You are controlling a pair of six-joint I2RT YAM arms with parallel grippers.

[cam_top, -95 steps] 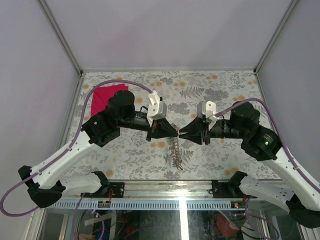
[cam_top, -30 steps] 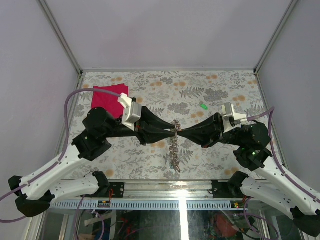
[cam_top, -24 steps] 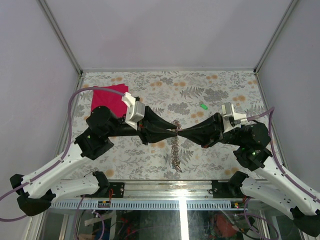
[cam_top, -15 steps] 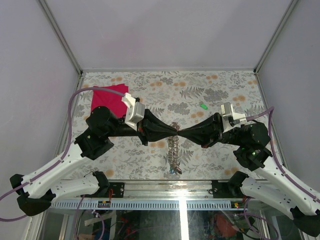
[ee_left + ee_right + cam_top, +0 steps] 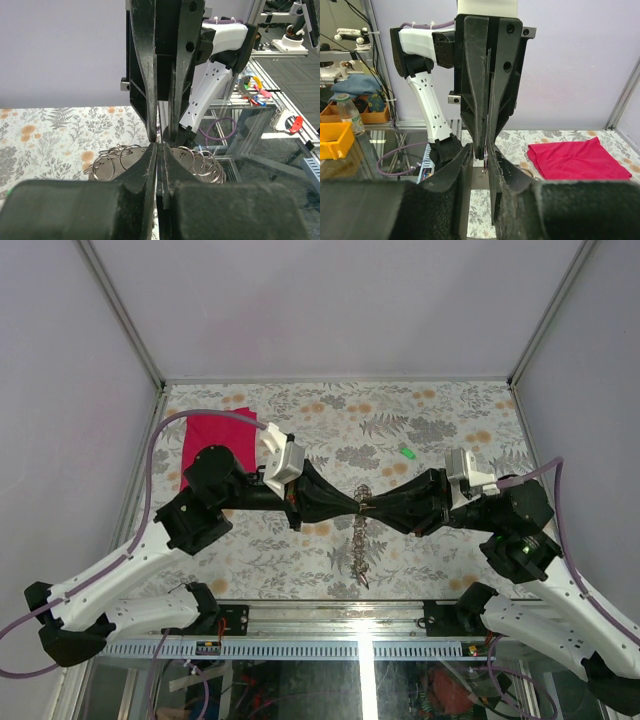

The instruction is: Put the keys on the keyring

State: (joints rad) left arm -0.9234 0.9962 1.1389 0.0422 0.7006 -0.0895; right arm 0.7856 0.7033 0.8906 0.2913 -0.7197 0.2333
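The keyring [image 5: 360, 540], a grey metal ring fringed with small split rings, hangs as a bundle above the table's middle. My left gripper [image 5: 352, 502] is shut on its top edge. In the left wrist view the left gripper [image 5: 158, 147] is pinched tight, with the keyring [image 5: 200, 161] just behind it. My right gripper [image 5: 369, 506] meets it tip to tip from the right. In the right wrist view the right gripper [image 5: 481, 150] stands a narrow gap apart, with a thin ring [image 5: 485, 151] edge-on inside the gap. A green-headed key [image 5: 407, 452] lies on the table behind the right gripper.
A red cloth [image 5: 212, 435] lies at the table's back left and also shows in the right wrist view [image 5: 577, 157]. The floral table [image 5: 450, 420] is walled on three sides. A metal rail [image 5: 330, 612] runs along the near edge.
Both grippers, still tip to tip, have risen a little, and the hanging keyring rose with them. The left wrist has swung further back.
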